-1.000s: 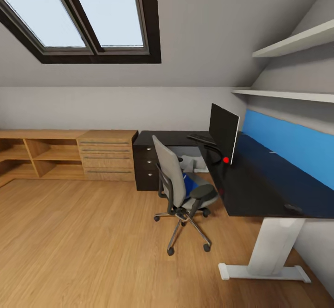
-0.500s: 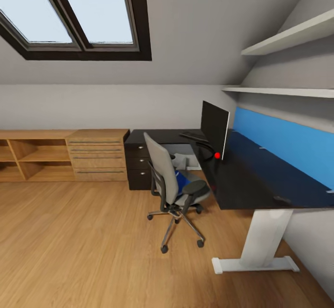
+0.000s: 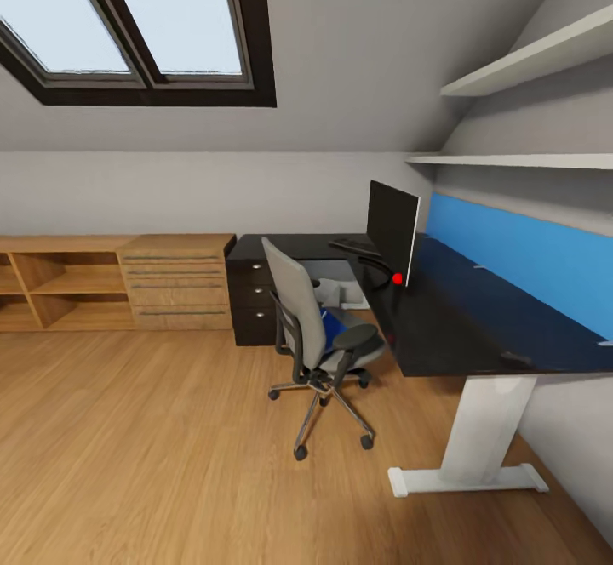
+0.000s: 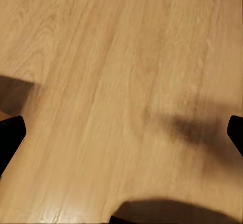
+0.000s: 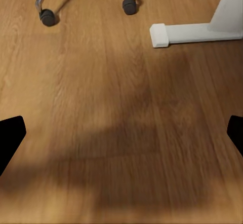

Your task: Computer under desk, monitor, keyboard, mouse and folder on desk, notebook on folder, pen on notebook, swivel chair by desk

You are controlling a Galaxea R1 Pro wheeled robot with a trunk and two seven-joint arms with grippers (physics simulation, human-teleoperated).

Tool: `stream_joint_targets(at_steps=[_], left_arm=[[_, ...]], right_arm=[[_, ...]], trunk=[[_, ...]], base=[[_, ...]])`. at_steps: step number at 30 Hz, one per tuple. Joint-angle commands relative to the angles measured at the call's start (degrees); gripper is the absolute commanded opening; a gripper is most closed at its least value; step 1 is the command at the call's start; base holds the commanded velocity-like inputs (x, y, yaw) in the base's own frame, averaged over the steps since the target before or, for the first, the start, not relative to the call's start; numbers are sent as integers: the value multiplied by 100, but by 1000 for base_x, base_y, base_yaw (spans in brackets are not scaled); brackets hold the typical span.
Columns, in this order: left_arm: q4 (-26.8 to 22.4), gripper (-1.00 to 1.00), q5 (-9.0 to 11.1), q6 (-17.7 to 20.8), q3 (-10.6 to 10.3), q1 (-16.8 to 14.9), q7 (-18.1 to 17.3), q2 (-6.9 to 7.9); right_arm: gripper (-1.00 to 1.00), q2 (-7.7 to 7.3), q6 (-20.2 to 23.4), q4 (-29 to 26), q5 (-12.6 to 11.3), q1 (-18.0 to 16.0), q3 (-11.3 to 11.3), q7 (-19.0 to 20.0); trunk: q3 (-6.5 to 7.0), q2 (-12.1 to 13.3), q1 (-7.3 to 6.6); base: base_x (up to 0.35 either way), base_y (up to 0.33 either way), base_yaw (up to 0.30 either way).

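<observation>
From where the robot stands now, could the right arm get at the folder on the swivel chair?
Probably not yet. The folder lies on the swivel chair across open floor, and the right gripper hangs open over bare boards short of the casters.

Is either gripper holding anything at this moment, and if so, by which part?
Nothing is held. The left gripper and right gripper are open, with bare wooden floor between their fingertips.
</observation>
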Motion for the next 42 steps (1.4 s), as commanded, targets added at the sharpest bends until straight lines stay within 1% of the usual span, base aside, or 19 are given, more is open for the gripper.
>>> stream_joint_targets(at_steps=[1, 5, 7, 8, 11, 12, 14, 15, 16, 17, 18, 19, 22, 25, 32, 33, 34, 38, 42], left_arm=[[-92, 100, 59, -9, -37, 0, 4, 3], [-650, 100, 65, 93, -32, 0, 28, -6], [-1134, 100, 60, 402, -32, 0, 146, -55], [-1843, 100, 56, 1190, -47, -2, 475, -188], [-2458, 100, 53, 1969, -53, -6, 751, -274], [-2921, 100, 50, 2528, -59, -7, 886, -330], [-3402, 100, 48, 3067, -68, -8, 976, -404], [-4118, 100, 47, 3794, -80, -38, 1064, -520], [-4337, 100, 48, 4014, -83, -72, 1086, -546], [-4538, 100, 49, 4223, -86, -123, 1103, -569], [-4990, 100, 56, 4779, -91, -352, 1134, -613], [-5168, 100, 65, 5089, -89, -553, 1142, -631], [-5334, 100, 116, 5477, -85, -886, 1146, -663], [-5739, 100, 345, 6021, -81, -1277, 1141, -833], [-6586, 100, 526, 6649, -82, -1433, 1108, -1002], [-6765, 100, 537, 6715, -82, -1397, 1103, -999], [-7435, 100, 549, 6806, -87, -1054, 1092, -939], [-7858, 100, 552, 6821, -131, -645, 1084, -914], [-8065, 100, 554, 6820, -362, -285, 1083, -901]], right_arm=[[100, 1, -17, -18, 16, -5, -14, -17], [100, 4, 30, -228, -1, -73, -23, -41], [100, 12, 140, -446, -15, -281, -30, -57], [100, 64, 528, -607, -21, -695, -35, -67], [100, 155, 1034, -658, -21, -1109, -36, -84], [100, 224, 1422, -673, -18, -1426, -37, -122], [100, 284, 1787, -669, -16, -1750, -37, -182], [100, 359, 2213, -617, -14, -2216, -38, -295], [100, 385, 2314, -590, -14, -2364, -38, -333], [100, 413, 2399, -561, -14, -2507, -38, -369], [100, 509, 2574, -468, -13, -2920, -38, -480], [100, 556, 2668, -392, -13, -3177, -38, -548], [100, 596, 2836, -258, -17, -3503, -38, -616], [100, 627, 3070, -116, -31, -3818, -38, -662], [100, 654, 3164, -20, -31, -3949, -29, -662], [100, 657, 3170, -12, -31, -3959, -29, -659], [100, 665, 3161, 13, -33, -3970, -35, -664], [100, 668, 3098, 24, -37, -3969, -42, -684], [100, 664, 2934, 23, -38, -3962, -49, -691]], trunk=[[-24, -44, 22], [-96, -205, 110], [-132, -285, 154], [-150, -325, 176], [-204, -445, 242], [-221, -485, 264], [-257, -565, 308], [-275, -606, 330], [-293, -646, 352], [-311, -686, 374], [-329, -726, 396], [-347, -766, 418], [-401, -886, 483], [-455, -1007, 549], [-581, -1287, 703], [-598, -1328, 725], [-616, -1368, 747], [-688, -1528, 835], [-760, -1688, 923]], base=[[0, 0, 0], [0, 0, 0], [0, 0, 0], [0, 0, 0], [0, 0, 0], [0, 0, 0], [0, 0, 0], [0, 0, 0], [0, 0, 0], [0, 0, 0], [0, 0, 0], [0, 0, 0], [0, 0, 0], [0, 0, 0], [0, 0, 0], [0, 0, 0], [0, 0, 0], [0, 0, 0], [0, 0, 0]])
